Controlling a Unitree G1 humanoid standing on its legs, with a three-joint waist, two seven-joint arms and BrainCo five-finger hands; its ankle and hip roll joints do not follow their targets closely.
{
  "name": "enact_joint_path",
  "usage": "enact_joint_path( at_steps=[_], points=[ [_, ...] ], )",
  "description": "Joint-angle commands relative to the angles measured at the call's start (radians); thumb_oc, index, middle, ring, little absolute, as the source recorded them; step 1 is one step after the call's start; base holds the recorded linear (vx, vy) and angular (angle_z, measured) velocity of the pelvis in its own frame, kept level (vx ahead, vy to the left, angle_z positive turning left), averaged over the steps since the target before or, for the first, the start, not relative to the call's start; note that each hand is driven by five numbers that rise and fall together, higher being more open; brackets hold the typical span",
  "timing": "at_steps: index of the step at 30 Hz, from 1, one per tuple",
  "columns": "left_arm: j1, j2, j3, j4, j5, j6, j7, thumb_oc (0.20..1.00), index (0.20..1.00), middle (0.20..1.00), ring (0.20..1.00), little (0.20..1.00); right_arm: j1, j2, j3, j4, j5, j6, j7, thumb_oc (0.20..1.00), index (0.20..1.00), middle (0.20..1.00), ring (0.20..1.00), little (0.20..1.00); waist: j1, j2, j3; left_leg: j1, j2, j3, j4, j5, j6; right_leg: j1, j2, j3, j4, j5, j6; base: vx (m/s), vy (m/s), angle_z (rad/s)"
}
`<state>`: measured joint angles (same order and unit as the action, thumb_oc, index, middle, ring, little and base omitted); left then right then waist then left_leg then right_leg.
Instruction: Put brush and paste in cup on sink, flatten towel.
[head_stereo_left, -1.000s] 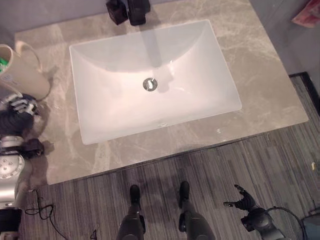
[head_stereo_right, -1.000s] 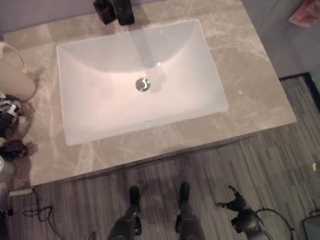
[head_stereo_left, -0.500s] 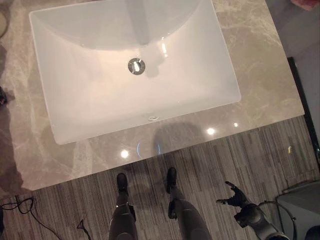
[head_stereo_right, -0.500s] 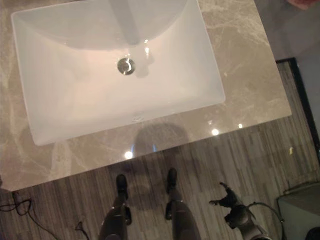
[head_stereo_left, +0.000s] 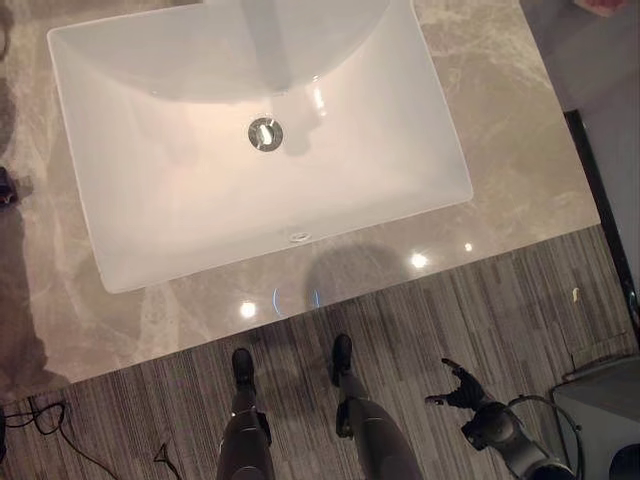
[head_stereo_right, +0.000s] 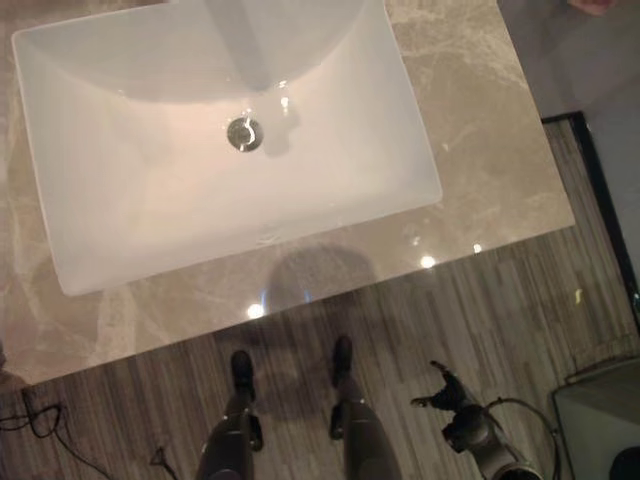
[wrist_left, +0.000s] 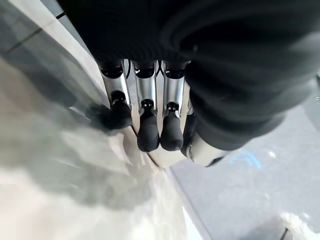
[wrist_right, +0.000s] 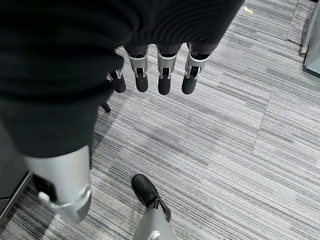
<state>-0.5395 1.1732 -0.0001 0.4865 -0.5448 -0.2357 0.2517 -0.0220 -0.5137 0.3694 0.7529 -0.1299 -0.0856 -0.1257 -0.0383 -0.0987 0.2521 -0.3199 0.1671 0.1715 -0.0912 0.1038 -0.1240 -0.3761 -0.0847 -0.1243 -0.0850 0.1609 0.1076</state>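
Note:
The white sink basin with its round metal drain is set in the grey marble counter. My left hand is over the marble at the counter's left side. Its fingers are curled nearly shut and nothing is in them. A dark bit at the far left edge of the counter may be part of it. My right hand hangs low over the striped floor, off the counter's front right corner. Its fingers are straight and relaxed, holding nothing.
The counter's front edge runs across the middle of the eye views, with striped grey carpet below it. A grey box stands on the floor at the lower right. A dark strip borders the carpet on the right.
The camera has tilted down and shifted, so the cup, the tap and my left hand have slid out past the top and left edges. My right hand stays low by the floor.

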Motion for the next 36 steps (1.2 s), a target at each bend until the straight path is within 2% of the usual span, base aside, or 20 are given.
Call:
enact_joint_path(
  at_steps=[1,7,12,17,18,21,27,36],
  points=[
    [0.091,-0.005,0.026,0.059,0.095,0.036,-0.007,0.2,0.2,0.2,0.2,0.2,0.037,-0.025,-0.04,0.001,0.025,-0.012,0.003,1.0,1.0,1.0,1.0,1.0,0.006,0.003,-0.043,-0.04,-0.002,-0.053,0.004,0.033,-0.007,0.049,-0.106,-0.054,-0.002,0.004,0.116,0.0,0.0,0.0],
    [0.11,0.024,0.063,0.104,0.117,0.055,0.0,0.2,0.2,0.2,0.2,0.2,0.054,-0.036,-0.047,0.017,0.01,-0.005,0.014,1.0,1.0,1.0,1.0,1.0,0.007,0.004,-0.045,-0.042,0.001,-0.06,0.004,0.034,-0.008,0.051,-0.104,-0.063,-0.002,0.003,0.116,0.0,0.0,0.0],
    [0.029,0.037,0.045,0.179,0.121,0.063,0.03,0.2,0.2,0.2,0.2,0.2,0.056,-0.031,-0.042,0.036,0.015,-0.002,0.021,1.0,1.0,1.0,1.0,1.0,0.004,0.002,-0.043,-0.045,-0.001,-0.062,0.004,0.035,-0.009,0.05,-0.104,-0.07,-0.002,0.003,0.118,0.0,0.0,0.0],
    [-0.182,0.076,-0.088,0.341,0.121,0.079,0.046,0.2,0.2,0.2,0.2,0.2,0.048,-0.021,-0.017,0.063,0.033,0.0,0.026,1.0,1.0,1.0,1.0,1.0,-0.014,-0.01,-0.041,-0.06,0.007,-0.062,0.004,0.038,-0.01,0.039,-0.1,-0.067,-0.002,0.009,0.123,0.02,-0.002,0.06],
    [-0.276,0.084,-0.16,0.408,0.135,0.089,0.048,0.2,0.2,0.2,0.2,0.2,0.048,-0.011,-0.018,0.082,0.047,0.0,0.024,1.0,1.0,1.0,1.0,1.0,-0.018,-0.016,-0.039,-0.065,0.01,-0.062,0.004,0.039,-0.01,0.035,-0.1,-0.067,-0.002,0.013,0.126,0.02,-0.001,0.04],
    [-0.369,0.098,-0.227,0.465,0.156,0.104,0.048,0.2,0.2,0.2,0.2,0.2,0.053,0.003,-0.022,0.117,0.069,0.001,0.022,1.0,1.0,1.0,1.0,1.0,-0.025,-0.024,-0.037,-0.074,0.01,-0.063,0.004,0.041,-0.009,0.027,-0.098,-0.067,-0.002,0.017,0.129,0.0,0.0,0.0],
    [-0.524,0.102,-0.349,0.536,0.173,0.111,0.047,0.2,0.2,0.2,0.2,0.2,0.06,0.026,-0.025,0.152,0.109,-0.004,0.022,1.0,1.0,1.0,1.0,1.0,-0.031,-0.04,-0.032,-0.097,0.013,-0.072,0.004,0.046,-0.008,0.015,-0.097,-0.071,-0.002,0.023,0.131,0.0,-0.001,0.01],
    [-0.656,0.066,-0.454,0.579,0.19,0.117,0.058,0.2,0.2,0.2,0.2,0.2,0.066,0.044,-0.014,0.114,0.139,-0.019,0.019,1.0,1.0,1.0,1.0,1.0,-0.054,-0.06,-0.034,-0.134,0.016,-0.078,0.004,0.049,-0.007,-0.013,-0.093,-0.071,-0.002,0.031,0.135,0.0,0.0,0.01]
  ],
)
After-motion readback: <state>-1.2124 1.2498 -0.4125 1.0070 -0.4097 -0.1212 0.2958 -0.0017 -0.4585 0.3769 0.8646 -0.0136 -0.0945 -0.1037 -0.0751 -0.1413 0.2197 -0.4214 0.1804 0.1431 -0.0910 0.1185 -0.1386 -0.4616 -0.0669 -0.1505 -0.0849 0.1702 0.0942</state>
